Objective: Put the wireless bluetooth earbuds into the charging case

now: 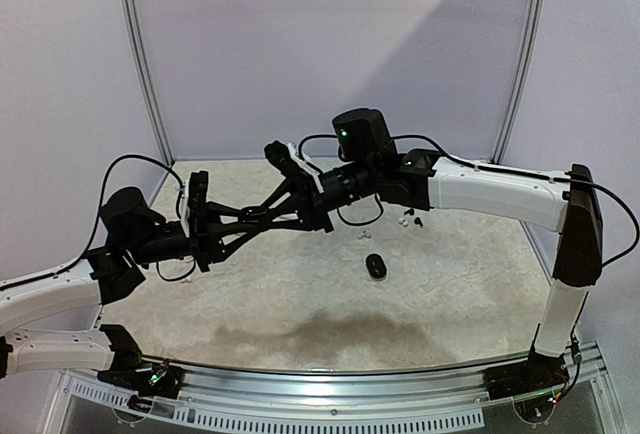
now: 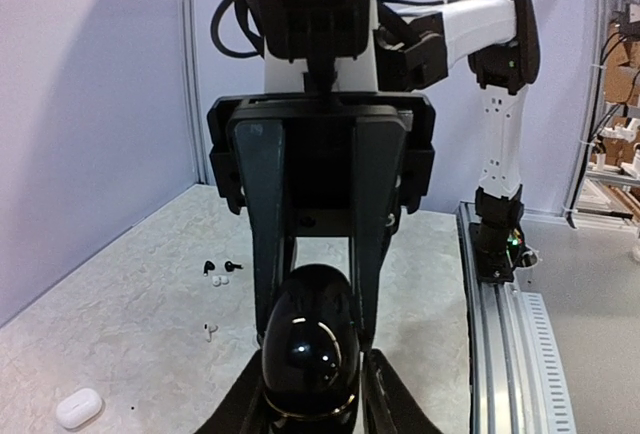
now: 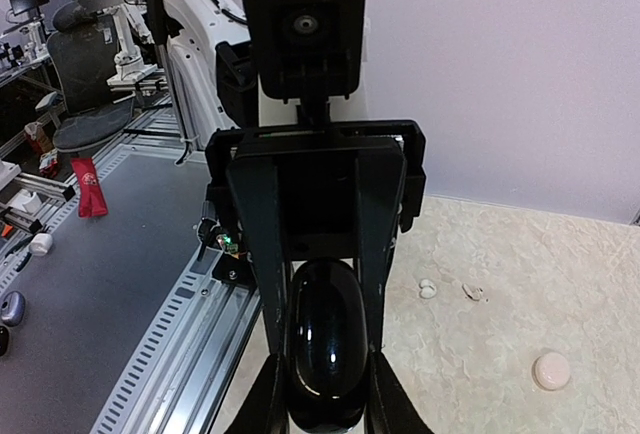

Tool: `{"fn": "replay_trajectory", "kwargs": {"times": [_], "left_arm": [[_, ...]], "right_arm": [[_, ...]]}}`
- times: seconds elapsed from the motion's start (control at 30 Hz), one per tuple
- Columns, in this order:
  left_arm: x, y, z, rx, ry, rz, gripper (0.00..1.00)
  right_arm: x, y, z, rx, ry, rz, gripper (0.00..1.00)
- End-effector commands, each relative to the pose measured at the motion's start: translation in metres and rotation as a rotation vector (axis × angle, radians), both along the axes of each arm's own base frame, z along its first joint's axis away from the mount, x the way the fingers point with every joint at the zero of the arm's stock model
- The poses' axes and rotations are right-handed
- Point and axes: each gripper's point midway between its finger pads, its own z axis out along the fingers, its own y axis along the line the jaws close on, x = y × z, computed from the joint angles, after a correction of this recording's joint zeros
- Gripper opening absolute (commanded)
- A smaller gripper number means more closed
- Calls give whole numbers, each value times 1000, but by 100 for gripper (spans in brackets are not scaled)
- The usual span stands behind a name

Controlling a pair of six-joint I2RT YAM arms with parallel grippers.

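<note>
You are clamping the black case (image 2: pixel 310 344) with right gripper, left gripper (image 2: pixel 312 409) still open around it; be prying squarely, earbuds (image 1: pixel 410 220) lying at its three o'clock.

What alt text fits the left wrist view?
Glossy black charging case between the left fingers, at bottom, and gripped by the facing right fingers. Beyond it on the table: tiny black and white earbuds, and a white case at lower left.

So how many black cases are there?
2. One case held by the right gripper; the other case on the table, right of centre. More may be hidden.
</note>
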Motion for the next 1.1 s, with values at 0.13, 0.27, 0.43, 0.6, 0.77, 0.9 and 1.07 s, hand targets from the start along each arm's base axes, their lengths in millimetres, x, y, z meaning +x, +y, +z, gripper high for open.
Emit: {"fn": "replay_trajectory", "kwargs": {"times": [0.13, 0.27, 0.43, 0.6, 0.77, 0.9, 1.07], "left_arm": [[-4, -1, -9, 13, 28, -8, 36], [-6, -1, -15, 30, 22, -15, 37], [-6, -1, -13, 30, 11, -19, 30], [-7, -2, -5, 22, -27, -27, 14], [-8, -1, -4, 37, -70, -27, 0], [-9, -1, -5, 68, -164, -27, 0], [-13, -4, -7, 99, -226, -53, 0]], "right_arm": [[-1, 1, 12, 24, -14, -11, 0], [-2, -1, 12, 26, -16, -11, 0], [-2, -1, 9, 20, -7, -12, 0], [-1, 0, 6, 10, -1, -15, 0], [9, 2, -1, -16, 1, -76, 47], [19, 4, -4, -36, -2, -133, 65], [25, 8, -7, -52, 5, -158, 67]]}}
